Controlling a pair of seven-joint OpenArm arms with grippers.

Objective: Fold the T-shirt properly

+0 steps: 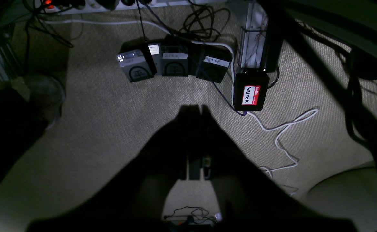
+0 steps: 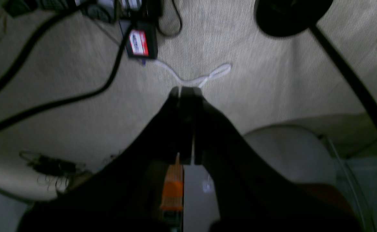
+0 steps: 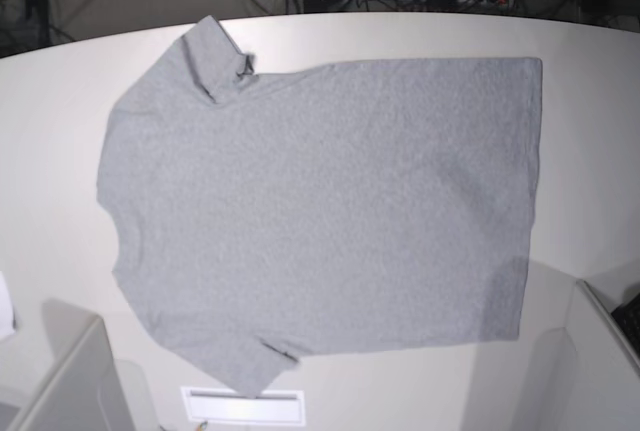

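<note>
Grey T-shirt [image 3: 330, 211] spread flat, plain side up, across the tabletop [image 3: 590, 131], light, limp and likely to sag, best pinched at sleeve or hem corners; left end effector [image 1: 196, 109] and right end effector [image 2: 186, 91] both closed, empty, over the floor.

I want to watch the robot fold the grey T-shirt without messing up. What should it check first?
1. T-shirt lies spread flat on the table: ok.
2. Plain side faces up, no lettering showing: ok.
3. Both sleeves smooth: not ok, the far sleeve is folded over near the collar end.
4. Left gripper empty, fingers together: ok.
5. Right gripper empty, fingers together: ok.
6. Arms over the shirt: not ok, both wrist cameras look down at carpet and a white cable.
</note>
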